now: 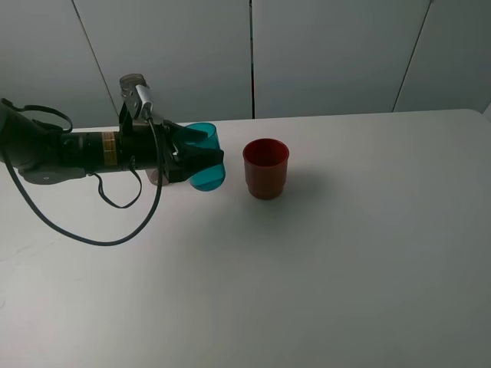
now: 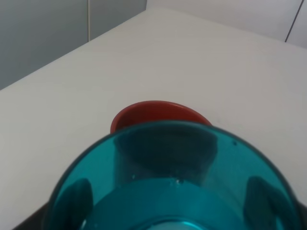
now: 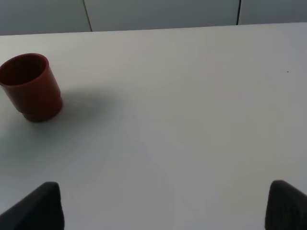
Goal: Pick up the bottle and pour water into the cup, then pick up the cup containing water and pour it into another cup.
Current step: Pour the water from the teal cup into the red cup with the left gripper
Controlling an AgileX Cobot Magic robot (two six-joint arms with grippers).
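- Exterior high view: the left arm reaches in from the left edge, low over the white table.
- The left gripper is clamped on the teal cup, with its dark fingers against the cup's sides.
- The teal cup sits left of centre, just beside the red cup with a narrow gap between them. I cannot tell whether its base touches the table.
- The red cup stands upright near the table's middle with its mouth open upward.
- The bottle stands behind the left arm. Its greyish top rises above the arm and most of its body is hidden.
- The right arm does not appear in this view.
- Left wrist view: the teal cup fills the lower half, seen over its open rim.
- Through the cup's translucent wall the gripper fingers show as dark shapes on either side, pressed to the outside.
- A few small droplets cling to the cup's inner wall. How much water it holds I cannot tell.
- Just beyond the far rim is the red cup, close by, with the bare table behind it.
- Right wrist view: the right gripper stands wide, its two dark fingertips at opposite corners with only table between them.
- The red cup stands upright, well away from this gripper and casting a soft shadow on the table.
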